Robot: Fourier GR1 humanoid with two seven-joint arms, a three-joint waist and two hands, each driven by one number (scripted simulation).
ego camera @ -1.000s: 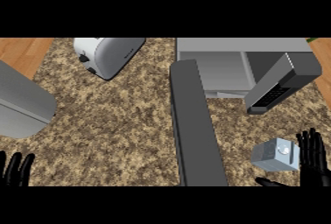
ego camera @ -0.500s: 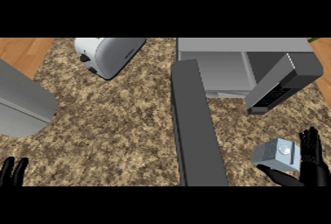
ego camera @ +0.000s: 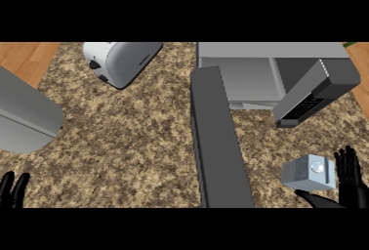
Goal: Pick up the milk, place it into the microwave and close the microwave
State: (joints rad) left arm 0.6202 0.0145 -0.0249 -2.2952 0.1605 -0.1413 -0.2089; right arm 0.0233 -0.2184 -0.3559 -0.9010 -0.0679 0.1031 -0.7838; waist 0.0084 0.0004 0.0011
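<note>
Since a moment ago, left hand (ego camera: 13, 189) has sunk toward the tabletop's (ego camera: 130, 141) near-left corner, fingers straight. Right hand (ego camera: 349, 183) has closed in beside the milk (ego camera: 308, 173) near the near-right corner, fingers open, thumb underneath, below the open microwave (ego camera: 245, 78).

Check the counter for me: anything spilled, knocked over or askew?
Nothing spilled. The milk carton sits slightly tilted beside the open right hand. The microwave has its door swung open, as the task needs.
</note>
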